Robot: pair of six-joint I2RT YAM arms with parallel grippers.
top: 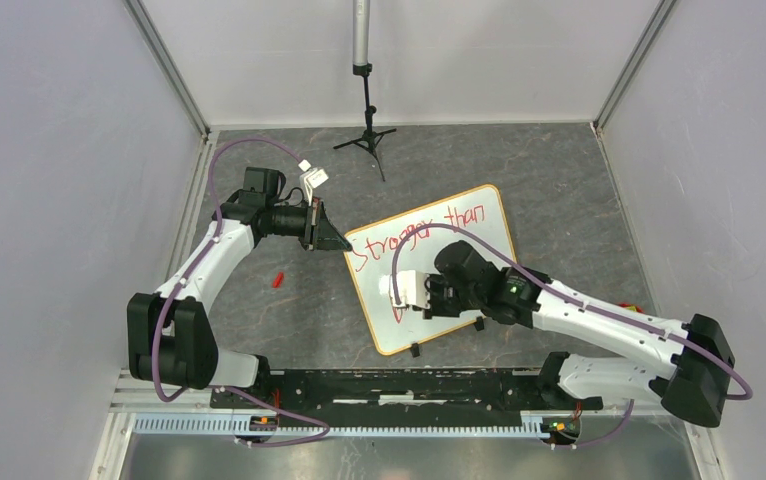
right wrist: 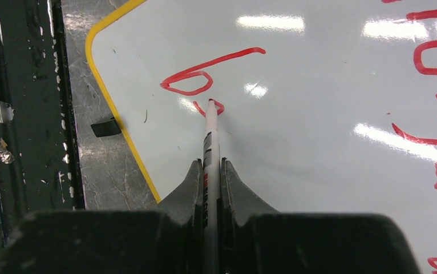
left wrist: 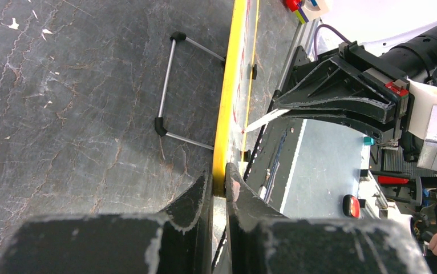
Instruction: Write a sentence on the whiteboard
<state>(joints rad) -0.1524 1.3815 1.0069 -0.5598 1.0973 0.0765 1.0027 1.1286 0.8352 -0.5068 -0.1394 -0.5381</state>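
The left fingers (left wrist: 196, 201) pinch the whiteboard (left wrist: 223, 142) at its edge. The right fingers (right wrist: 185, 188) clamp a marker (right wrist: 211, 142), tip on the sentence (right wrist: 189, 83).

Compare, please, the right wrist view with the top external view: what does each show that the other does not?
Only the right wrist view shows the marker clamped in the right gripper, its tip on the board beside a red loop. Only the top external view shows the sentence's top row, "Stronger than", the left gripper at the board's left edge, a tripod and a small red piece on the table. Both show the board, red writing and the right gripper.
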